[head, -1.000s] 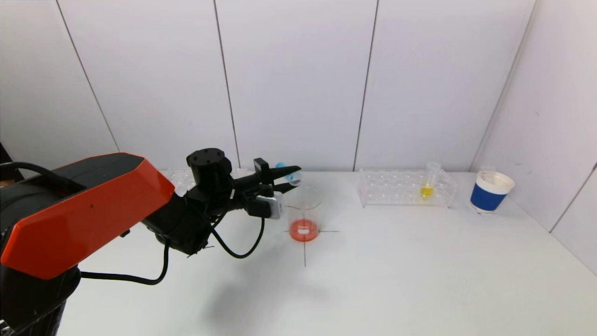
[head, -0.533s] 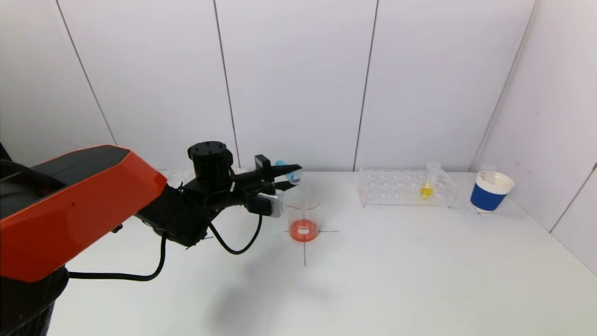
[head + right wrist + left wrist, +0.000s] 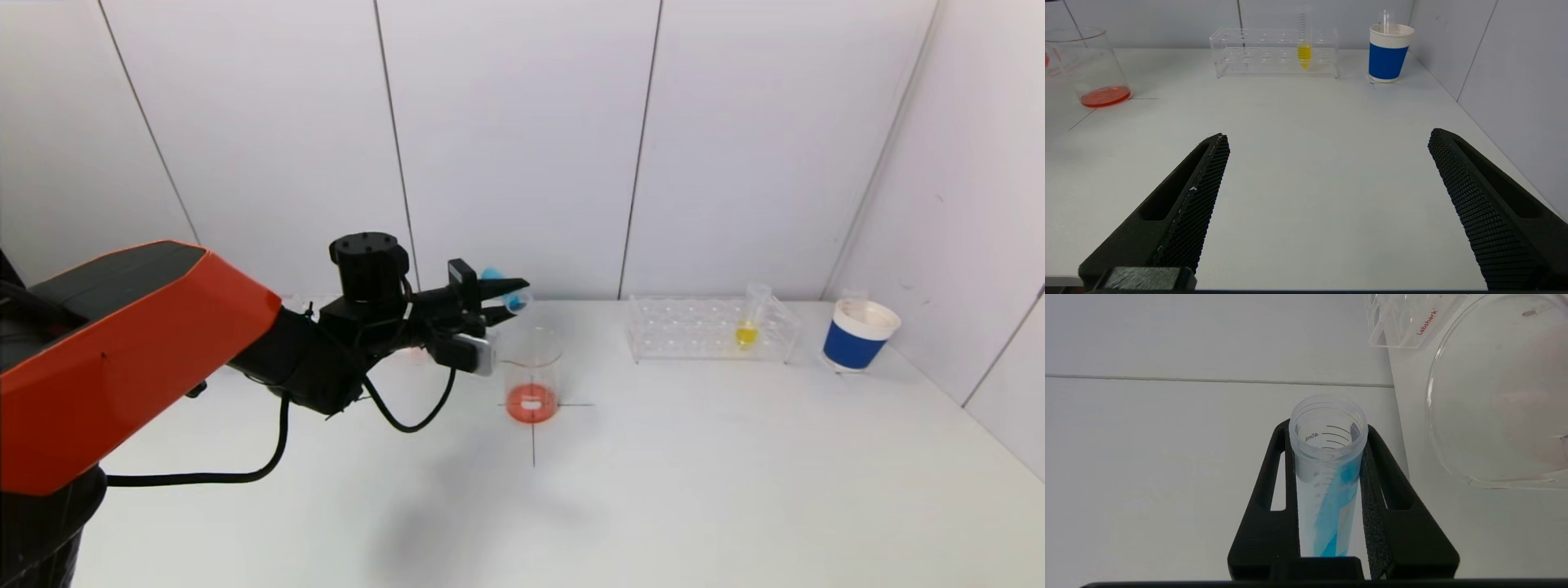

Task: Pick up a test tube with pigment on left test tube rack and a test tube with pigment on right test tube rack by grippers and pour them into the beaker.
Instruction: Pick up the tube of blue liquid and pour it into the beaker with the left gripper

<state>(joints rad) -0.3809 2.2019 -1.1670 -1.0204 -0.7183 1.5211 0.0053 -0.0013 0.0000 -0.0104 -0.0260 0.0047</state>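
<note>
My left gripper point(image 3: 510, 297) is shut on a clear test tube with blue pigment point(image 3: 1328, 473). It holds the tube lying nearly level, its open mouth just above and behind the beaker's rim. The glass beaker point(image 3: 532, 374) stands on a cross mark and holds red liquid at the bottom; it also shows in the left wrist view point(image 3: 1498, 396) and the right wrist view point(image 3: 1090, 65). A test tube with yellow pigment point(image 3: 748, 325) stands in the right rack point(image 3: 694, 331), which the right wrist view also shows point(image 3: 1265, 55). My right gripper point(image 3: 1327, 171) is open and empty, well above the table, out of the head view.
A blue and white paper cup point(image 3: 859, 335) stands at the far right by the wall. The left rack point(image 3: 314, 309) is mostly hidden behind my left arm. A corner of a clear rack point(image 3: 1404, 322) shows in the left wrist view.
My left arm has risen a little and drawn slightly back, keeping the blue tube level by the beaker's rim. The beaker's red liquid looks unchanged.
</note>
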